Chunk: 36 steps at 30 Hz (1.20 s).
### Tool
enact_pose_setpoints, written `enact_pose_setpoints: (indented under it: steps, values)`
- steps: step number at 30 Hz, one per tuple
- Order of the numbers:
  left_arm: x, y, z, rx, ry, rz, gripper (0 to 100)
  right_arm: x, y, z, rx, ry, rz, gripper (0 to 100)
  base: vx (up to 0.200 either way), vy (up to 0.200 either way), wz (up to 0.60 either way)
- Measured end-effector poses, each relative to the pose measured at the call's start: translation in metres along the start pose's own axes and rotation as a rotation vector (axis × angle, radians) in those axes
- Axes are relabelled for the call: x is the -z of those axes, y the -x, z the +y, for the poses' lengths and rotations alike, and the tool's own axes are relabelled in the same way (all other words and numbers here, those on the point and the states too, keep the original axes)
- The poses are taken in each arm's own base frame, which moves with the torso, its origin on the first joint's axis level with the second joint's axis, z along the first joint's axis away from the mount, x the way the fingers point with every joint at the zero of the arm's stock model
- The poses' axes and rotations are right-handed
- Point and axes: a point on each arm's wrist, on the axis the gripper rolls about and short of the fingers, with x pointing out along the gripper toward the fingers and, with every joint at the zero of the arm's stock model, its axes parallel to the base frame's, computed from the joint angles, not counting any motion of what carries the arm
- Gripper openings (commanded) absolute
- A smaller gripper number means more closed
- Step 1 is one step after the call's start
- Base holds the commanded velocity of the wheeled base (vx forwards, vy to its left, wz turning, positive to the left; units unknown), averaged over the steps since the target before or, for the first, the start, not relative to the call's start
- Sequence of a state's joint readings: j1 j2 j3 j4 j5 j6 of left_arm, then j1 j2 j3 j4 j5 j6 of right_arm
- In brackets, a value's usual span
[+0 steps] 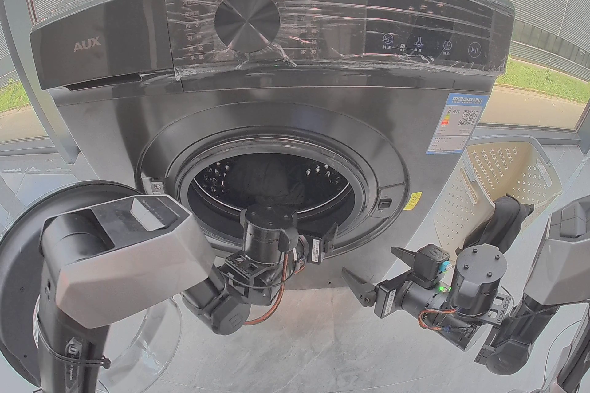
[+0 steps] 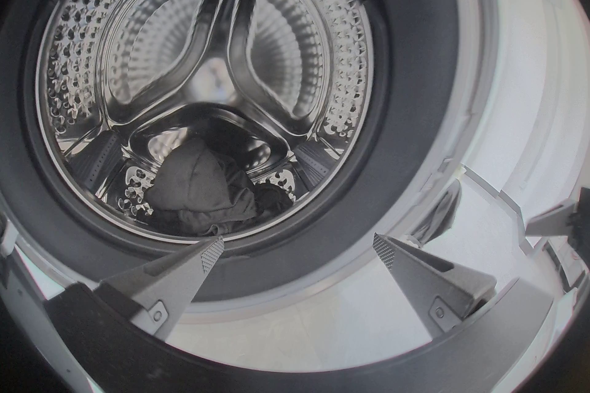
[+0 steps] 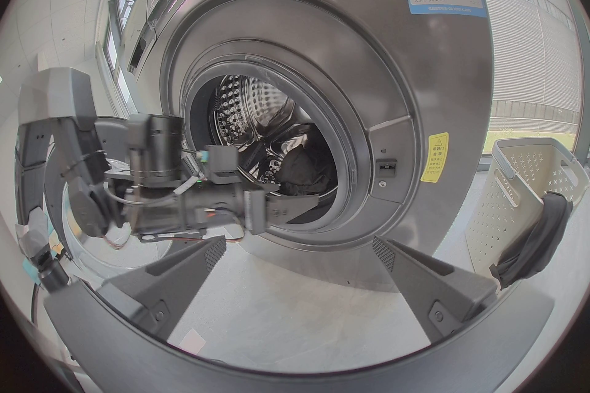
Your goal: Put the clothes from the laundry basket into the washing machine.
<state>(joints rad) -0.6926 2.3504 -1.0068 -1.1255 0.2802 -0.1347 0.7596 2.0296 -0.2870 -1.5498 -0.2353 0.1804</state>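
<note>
The washing machine [image 1: 276,124] stands with its round door swung open to the left. A dark bundle of clothes [image 2: 203,191] lies at the bottom of the steel drum [image 2: 203,44], also seen as dark clothes [image 3: 304,170]. My left gripper [image 2: 298,250] is open and empty, just outside the lower rim of the drum mouth [image 1: 319,244]. My right gripper [image 1: 378,272] is open and empty, low in front of the machine and right of the opening. The white laundry basket [image 1: 510,179] leans beside the machine on the right, with a dark garment [image 1: 504,222] draped over its rim.
The open door [image 1: 18,265] hangs at the far left beside my left arm. Pale tiled floor [image 1: 319,339] spreads in front of the machine. Windows lie behind and to the right of the machine.
</note>
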Motion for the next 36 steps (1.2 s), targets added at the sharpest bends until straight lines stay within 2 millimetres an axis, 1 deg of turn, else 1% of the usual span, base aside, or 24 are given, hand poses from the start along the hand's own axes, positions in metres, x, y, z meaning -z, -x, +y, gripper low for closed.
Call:
enact_pose_setpoints:
  steps: [4,8,11,16,19,21,25,27,31,36]
  values:
    - [-0.004,0.026,-0.002,0.021,0.001,-0.002,100,-0.001,0.002,-0.002,0.006,0.000,0.001,100,0.000,0.000,0.00]
    - [-0.011,0.059,-0.002,0.046,0.004,-0.009,100,-0.003,0.007,-0.005,0.013,-0.001,-0.002,100,0.000,0.000,0.00]
    - [-0.019,0.088,0.001,0.061,0.012,-0.015,100,-0.005,0.014,-0.007,0.020,-0.001,-0.003,100,0.000,0.000,0.00]
    - [-0.034,0.137,0.014,0.064,0.030,-0.038,100,-0.015,0.028,-0.016,0.046,-0.006,-0.032,100,0.000,0.000,0.00]
    - [-0.042,0.161,0.023,0.061,0.043,-0.062,100,-0.022,0.039,-0.026,0.083,-0.013,-0.055,100,0.000,0.000,0.00]
    - [-0.048,0.175,0.029,0.058,0.053,-0.089,100,-0.026,0.049,-0.037,0.127,-0.020,-0.067,100,0.000,0.000,0.00]
    - [-0.056,0.193,0.039,0.021,0.064,-0.137,100,-0.030,0.068,-0.053,0.191,-0.032,-0.079,100,0.000,0.000,0.00]
    - [-0.057,0.199,0.044,-0.010,0.065,-0.152,100,-0.032,0.076,-0.058,0.211,-0.039,-0.091,100,-0.200,0.000,0.00]
    - [-0.057,0.208,0.052,-0.036,0.061,-0.175,100,-0.037,0.084,-0.062,0.229,-0.047,-0.123,100,-0.200,0.000,0.00]
    - [-0.058,0.218,0.064,-0.073,0.046,-0.226,100,-0.044,0.092,-0.063,0.232,-0.049,-0.162,100,-0.200,0.000,0.00]
